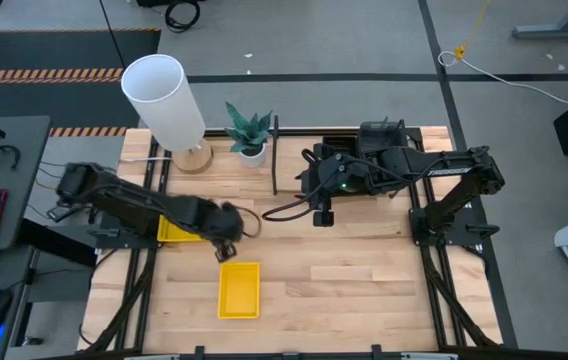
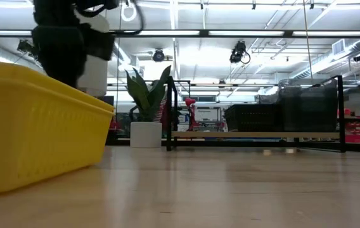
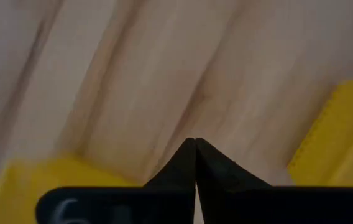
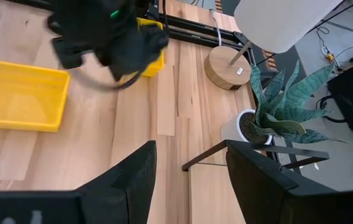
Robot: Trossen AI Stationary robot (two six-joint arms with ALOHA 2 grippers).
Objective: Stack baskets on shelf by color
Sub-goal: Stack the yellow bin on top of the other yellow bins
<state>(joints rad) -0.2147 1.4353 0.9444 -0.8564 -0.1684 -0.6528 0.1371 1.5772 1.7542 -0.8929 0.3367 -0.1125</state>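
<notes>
Left gripper (image 1: 226, 246): I see jaws clenched, empty, above worktop (image 1: 344, 280). Yellow basket (image 1: 239, 289) at its 6 o'clock, second yellow basket (image 1: 176, 231) at 10. Right gripper (image 1: 323, 215): jaws released, beside shelf (image 1: 276, 155).

Bright yellow baskets (image 1: 239, 289) on pale wood-grain bench (image 1: 344, 280); white lamp shade (image 1: 162, 97); green striped plant (image 1: 249, 127); black shelf (image 2: 256, 134).
</notes>
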